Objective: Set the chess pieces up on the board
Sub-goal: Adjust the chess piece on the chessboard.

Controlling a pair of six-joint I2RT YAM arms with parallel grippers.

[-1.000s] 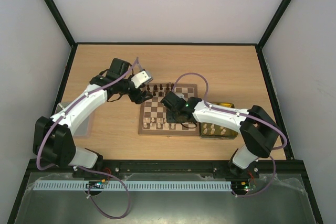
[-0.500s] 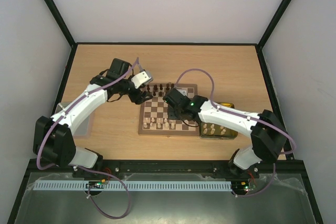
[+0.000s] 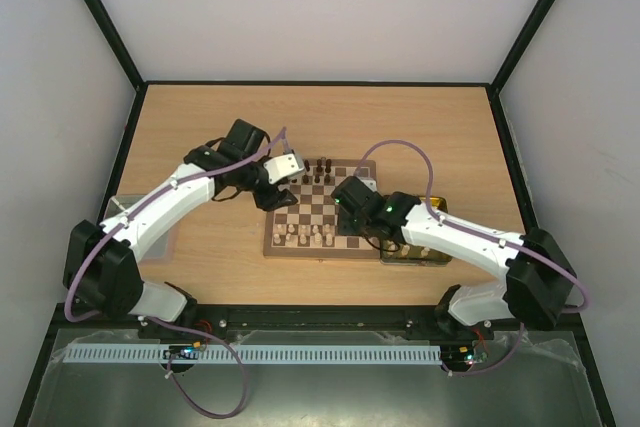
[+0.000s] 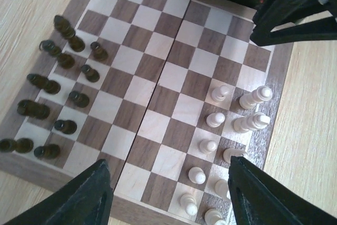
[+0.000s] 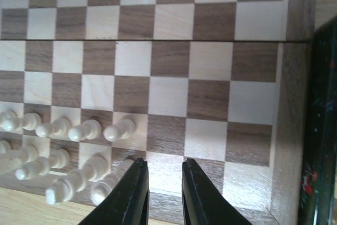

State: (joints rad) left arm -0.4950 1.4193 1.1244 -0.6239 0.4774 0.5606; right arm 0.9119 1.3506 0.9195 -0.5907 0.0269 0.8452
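as seen from above, the board (image 3: 305,209) is laid on the table (image 3: 200,127), with the left gripper (image 3: 277,194) held at its left edge. from the left wrist, that gripper is spread wide above dark and cream chess pieces (image 4: 255,96). from the right wrist, the right gripper (image 5: 164,164) is seen narrowly parted, empty, over the near row.

Matt wooden board (image 4: 174,77); wood-grain table (image 3: 420,127)

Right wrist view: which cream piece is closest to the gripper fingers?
The rightmost cream piece in the bottom row: it sits right beside one fingertip, while the other cream pieces stand further left.
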